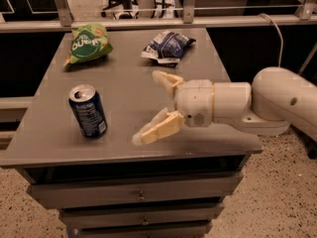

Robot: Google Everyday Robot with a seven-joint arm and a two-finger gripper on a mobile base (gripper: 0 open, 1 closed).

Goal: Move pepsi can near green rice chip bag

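Observation:
The pepsi can (88,110) stands upright near the front left of the grey table (124,83). It is dark blue with a silver top. The green rice chip bag (88,44) lies at the far left corner of the table. My gripper (147,106) comes in from the right, above the middle of the table. It is open and empty, with one finger (166,80) toward the back and the other finger (157,129) toward the front edge. The fingertips point left toward the can, with a clear gap between them and the can.
A blue and white snack bag (167,46) lies at the far middle of the table, behind the gripper. The table has drawers (141,196) under its top. A metal rail (148,21) runs behind it. My white arm (247,105) stretches over the table's right edge.

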